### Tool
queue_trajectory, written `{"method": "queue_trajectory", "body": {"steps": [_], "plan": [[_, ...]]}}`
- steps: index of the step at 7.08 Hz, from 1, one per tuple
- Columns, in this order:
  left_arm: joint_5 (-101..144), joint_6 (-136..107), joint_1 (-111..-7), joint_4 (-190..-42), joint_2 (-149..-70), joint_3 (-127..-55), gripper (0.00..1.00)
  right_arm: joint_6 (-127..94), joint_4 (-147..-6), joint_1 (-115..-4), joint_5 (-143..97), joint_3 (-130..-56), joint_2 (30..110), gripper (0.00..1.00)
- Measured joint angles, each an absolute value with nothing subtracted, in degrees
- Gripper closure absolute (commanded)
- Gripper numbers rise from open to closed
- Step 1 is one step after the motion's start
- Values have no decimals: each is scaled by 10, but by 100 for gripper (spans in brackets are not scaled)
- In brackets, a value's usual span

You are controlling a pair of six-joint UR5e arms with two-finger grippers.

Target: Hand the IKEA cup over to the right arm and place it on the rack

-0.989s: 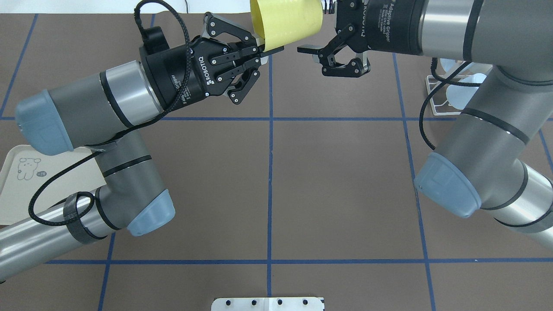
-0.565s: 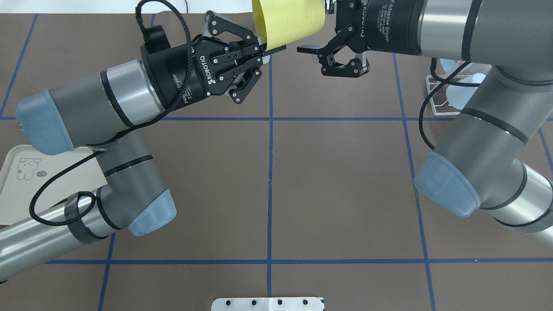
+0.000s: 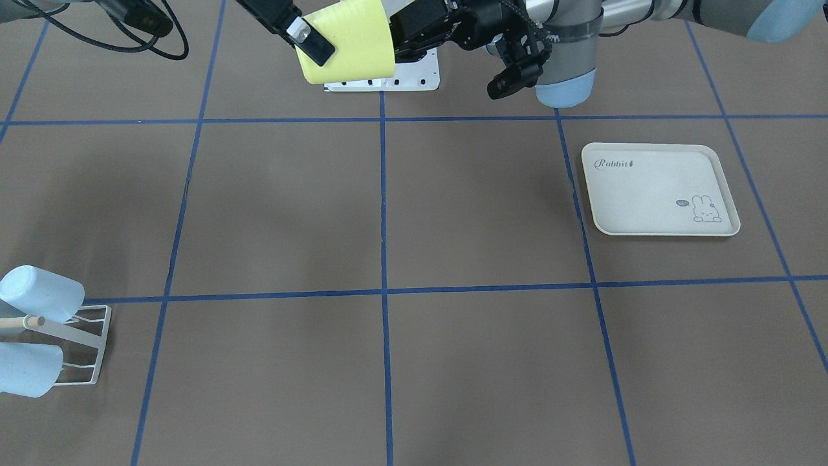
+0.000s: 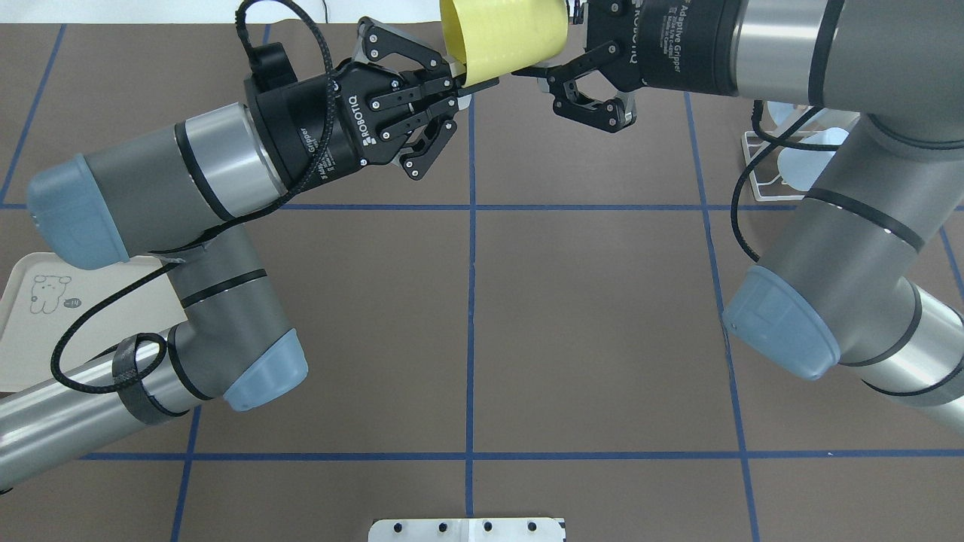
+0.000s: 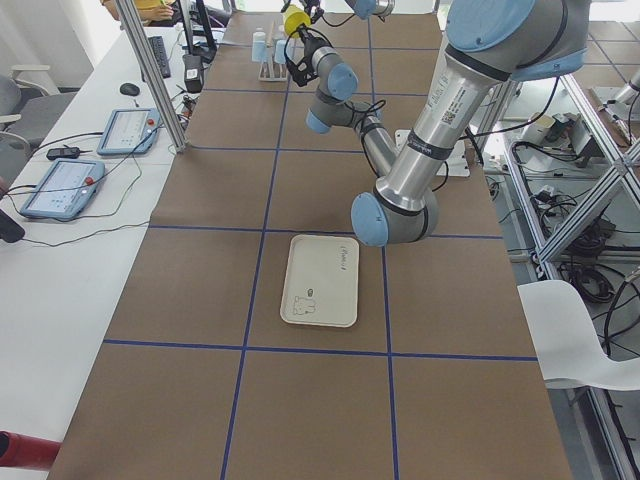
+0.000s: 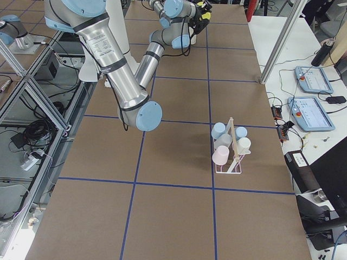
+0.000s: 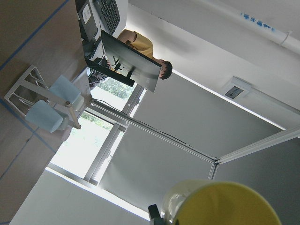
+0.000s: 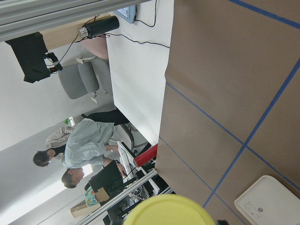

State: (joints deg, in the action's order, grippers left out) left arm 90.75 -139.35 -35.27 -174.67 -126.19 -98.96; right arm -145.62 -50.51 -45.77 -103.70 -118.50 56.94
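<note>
The yellow cup [image 4: 501,34] hangs high above the tabletop [image 4: 602,301], its rim pinched in the narrow jaws of the left gripper [image 4: 463,83] and its wall seemingly clasped by the jaws of the right gripper [image 4: 541,54]; if that clasp is shallow, the left's release could drop it.

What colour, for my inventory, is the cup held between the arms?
The plain plastic cup is pale yellow; overhead exterior view shows it best.

The yellow cup [image 4: 501,34] is smooth and handleless. It lies on its side in the air, mouth toward the cream tray [image 3: 647,194]. The white wire rack [image 6: 234,154], with its wooden peg, stands upright well apart from that tray, carrying pale cups [image 6: 219,130].
</note>
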Motion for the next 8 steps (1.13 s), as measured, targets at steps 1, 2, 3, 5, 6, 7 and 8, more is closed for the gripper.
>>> {"method": "queue_trajectory", "body": {"steps": [1,2,3,5,6,7,8], "plan": [[908,-1392,-353,-1746,-1262,-992,27,-1456,-506,-458,-1037,-1185,569,100],[908,-1391,-354,-1745,-1262,-993,27,-1455,-506,-458,-1037,-1185,569,100],[908,-1390,-354,-1744,-1260,-995,27,-1453,-506,-458,-1037,-1185,569,100],[909,-1372,-356,-1743,-1244,-996,27,-1439,-507,-466,-1038,-1182,572,100],[909,-1356,-357,-1742,-1233,-996,27,-1421,-510,-478,-1040,-1176,575,100],[909,-1342,-360,-1742,-1220,-999,27,-1392,-512,-495,-1044,-1161,579,100],[909,-1322,-365,-1742,-1200,-1007,27,-1337,-523,-523,-1065,-1136,582,100]]}}
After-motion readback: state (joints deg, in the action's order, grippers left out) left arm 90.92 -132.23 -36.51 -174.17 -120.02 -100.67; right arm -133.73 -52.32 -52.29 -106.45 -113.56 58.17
